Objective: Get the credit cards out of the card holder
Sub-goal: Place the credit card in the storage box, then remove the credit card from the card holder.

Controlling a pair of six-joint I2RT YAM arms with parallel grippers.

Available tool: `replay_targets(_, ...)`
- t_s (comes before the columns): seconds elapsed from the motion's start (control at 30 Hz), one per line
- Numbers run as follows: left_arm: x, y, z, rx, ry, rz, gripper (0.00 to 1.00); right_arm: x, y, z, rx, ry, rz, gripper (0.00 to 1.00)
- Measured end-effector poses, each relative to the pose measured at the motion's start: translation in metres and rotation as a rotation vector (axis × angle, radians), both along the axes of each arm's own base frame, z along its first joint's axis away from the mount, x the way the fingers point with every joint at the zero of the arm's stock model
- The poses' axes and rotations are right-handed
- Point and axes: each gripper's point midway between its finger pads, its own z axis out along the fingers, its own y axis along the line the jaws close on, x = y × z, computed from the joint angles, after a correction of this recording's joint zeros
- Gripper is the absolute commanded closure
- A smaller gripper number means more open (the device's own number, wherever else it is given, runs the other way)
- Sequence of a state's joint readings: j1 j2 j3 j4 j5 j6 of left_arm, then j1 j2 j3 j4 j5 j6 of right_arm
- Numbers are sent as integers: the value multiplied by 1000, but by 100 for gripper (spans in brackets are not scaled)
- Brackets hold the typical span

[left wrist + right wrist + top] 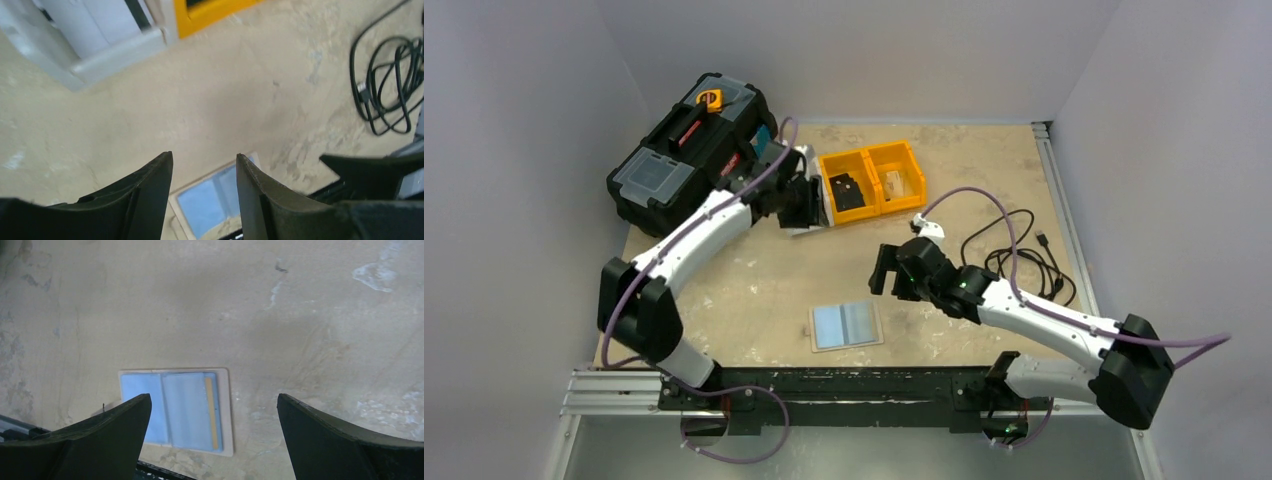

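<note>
Your card holder (846, 325) lies flat on the bench (754, 290), close to the near edge and roughly midway between the two arm bases. It is a pale-bordered rectangle with bluish-grey panels. In the right wrist view a thin tan strip (212, 412) runs along one panel of the card holder. You cannot tell from here whether that strip is the edge of one of the credit cards.

Your right end effector (882, 268) sits near the card holder, just beyond its far right corner. Its fingers are spread wide, nothing is between them, and it is not touching the card holder.

Your left end effector (802, 205) is well apart from the card holder, farther back and slightly to the left. Its fingers (150, 180) stand parted and hold nothing. The left wrist view shows the card holder through the gap.

Yellow bins (871, 180) stand beyond the card holder at the back, with a black toolbox (689, 150) farther left. A coiled black cable (1014, 250) lies to the card holder's right.
</note>
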State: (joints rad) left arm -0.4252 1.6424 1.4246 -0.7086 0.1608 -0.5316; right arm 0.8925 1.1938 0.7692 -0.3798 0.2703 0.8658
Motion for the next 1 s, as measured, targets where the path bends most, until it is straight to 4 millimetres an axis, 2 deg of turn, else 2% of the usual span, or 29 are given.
replay_targets(0.1,-53,-20,-3,8,-8,-83,50,0,-22,-2,15,-5,-61,1)
replay_targets(0.17,-89,-31,-17,34,18,-140,50,1,-33,0,27,-15,-100,1)
replay_targets(0.33,-157,-55,-54,127,71,-264,50,2,-49,5,55,-40,-153,1)
replay_targets(0.5,-198,-84,-72,177,68,-366,50,1,-56,3,49,-37,-176,1)
replay_targets(0.63,-214,-98,-96,232,90,-406,50,-3,-62,0,41,-28,-189,1)
replay_targets(0.77,-219,-105,-115,277,104,-419,51,-5,-63,1,46,-26,-194,1)
replay_targets(1.0,-214,-112,-127,287,94,-396,52,-7,-64,-1,50,-21,-198,1)
